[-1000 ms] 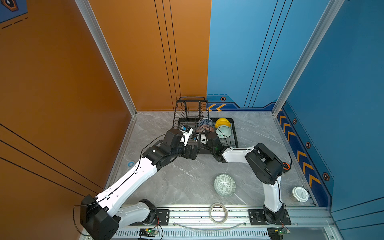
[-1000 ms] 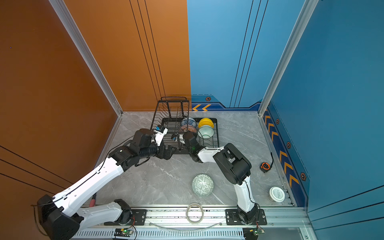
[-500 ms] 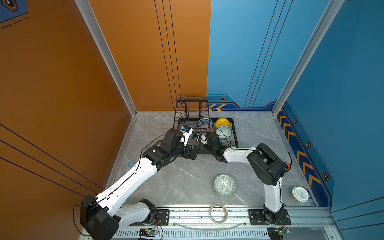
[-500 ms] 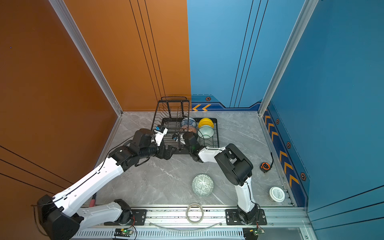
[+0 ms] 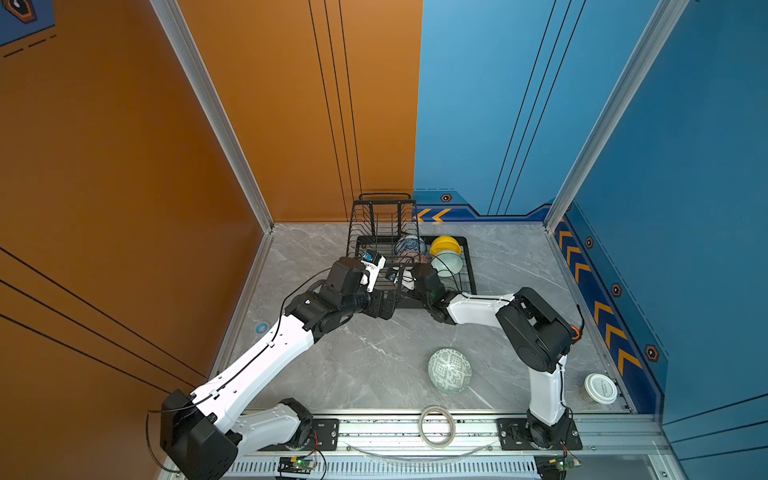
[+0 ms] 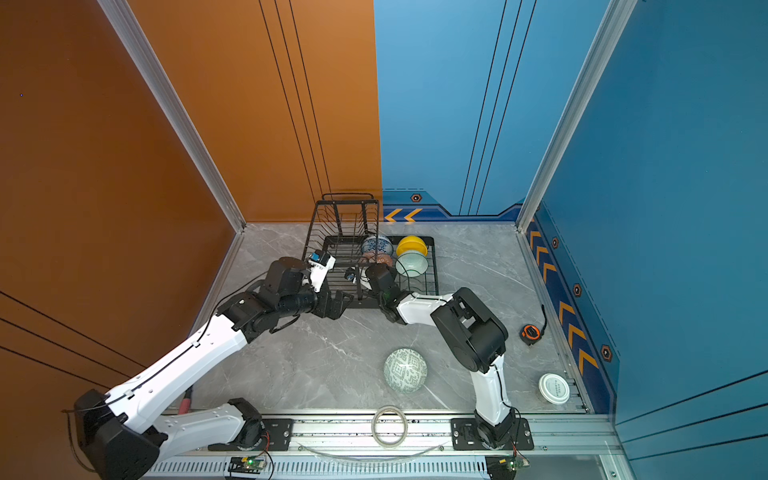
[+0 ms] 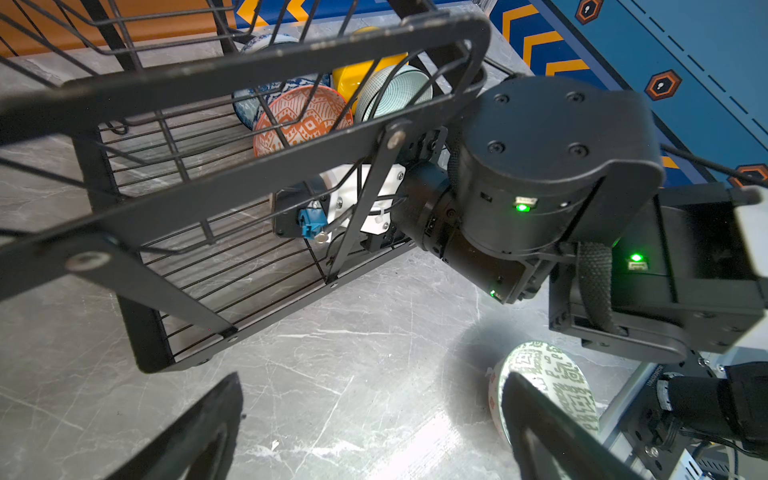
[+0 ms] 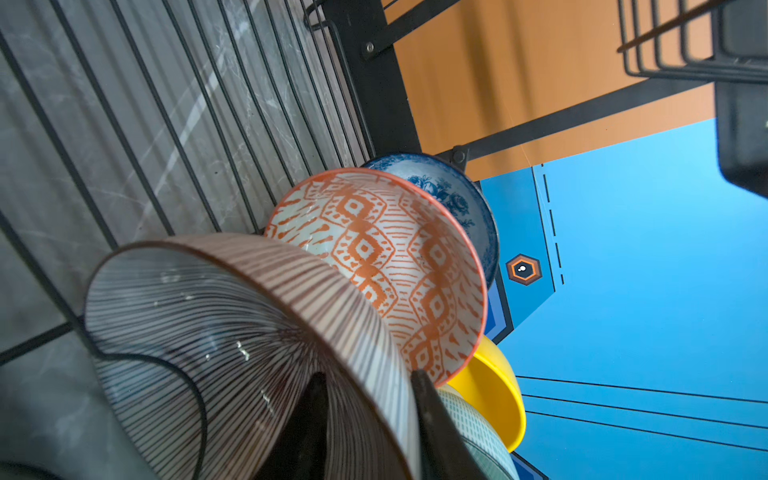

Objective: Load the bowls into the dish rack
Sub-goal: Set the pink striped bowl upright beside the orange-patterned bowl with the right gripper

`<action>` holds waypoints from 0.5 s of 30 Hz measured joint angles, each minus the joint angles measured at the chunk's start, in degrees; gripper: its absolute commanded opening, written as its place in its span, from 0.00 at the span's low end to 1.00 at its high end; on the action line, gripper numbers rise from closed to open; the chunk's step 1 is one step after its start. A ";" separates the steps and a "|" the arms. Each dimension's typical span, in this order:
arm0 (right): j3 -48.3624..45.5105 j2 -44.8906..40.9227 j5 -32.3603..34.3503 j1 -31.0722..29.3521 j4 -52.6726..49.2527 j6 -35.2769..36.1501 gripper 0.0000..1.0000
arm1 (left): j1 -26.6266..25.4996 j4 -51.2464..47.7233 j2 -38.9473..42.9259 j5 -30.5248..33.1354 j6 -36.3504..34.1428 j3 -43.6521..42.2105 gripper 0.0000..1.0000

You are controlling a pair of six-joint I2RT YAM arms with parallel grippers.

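Note:
The black wire dish rack [image 5: 469, 274] stands at the back of the floor. In it stand the blue-white floral bowl [image 8: 457, 195], the orange-white diamond bowl [image 8: 395, 257], the yellow bowl [image 8: 494, 395] and the pale green bowl [image 5: 446, 264], all on edge. My right gripper [image 8: 368, 374] reaches into the rack. It is open, with one finger inside and one outside the rim of the pinkish striped bowl [image 8: 232, 332]. The green-white maze bowl [image 5: 449, 370] stands upright on the floor. My left gripper [image 7: 372, 382] hangs open and empty over the floor by the rack's near corner.
A white lidded tub [image 5: 600, 388] sits at the right front. A tape ring [image 5: 435, 420] lies on the front rail. An orange tape measure [image 6: 531, 332] lies by the right wall. The rack's raised basket tier [image 5: 382, 220] overhangs the left side of its tray.
My right gripper's jaws have widened around the striped bowl's rim, and that arm's elbow has shifted slightly. The left arm has stayed still.

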State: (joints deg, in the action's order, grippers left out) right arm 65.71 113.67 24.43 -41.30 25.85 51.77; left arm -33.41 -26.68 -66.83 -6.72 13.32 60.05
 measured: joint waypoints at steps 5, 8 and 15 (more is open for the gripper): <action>0.00 -0.33 -0.09 0.04 -0.96 -0.22 0.65 | 0.00 0.00 0.00 0.00 0.02 0.00 0.98; 0.00 -1.25 -0.15 0.07 -1.95 -0.07 0.78 | 0.00 0.00 0.00 -0.02 0.02 0.00 0.98; -0.61 -3.39 0.11 0.33 -3.82 0.90 0.86 | 0.00 0.00 0.00 -0.02 0.17 0.00 0.98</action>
State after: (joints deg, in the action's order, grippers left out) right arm 65.10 110.28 24.53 -40.97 22.02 52.66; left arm -33.41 -26.68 -66.83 -6.74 13.50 60.05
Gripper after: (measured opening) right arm 0.847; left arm 0.979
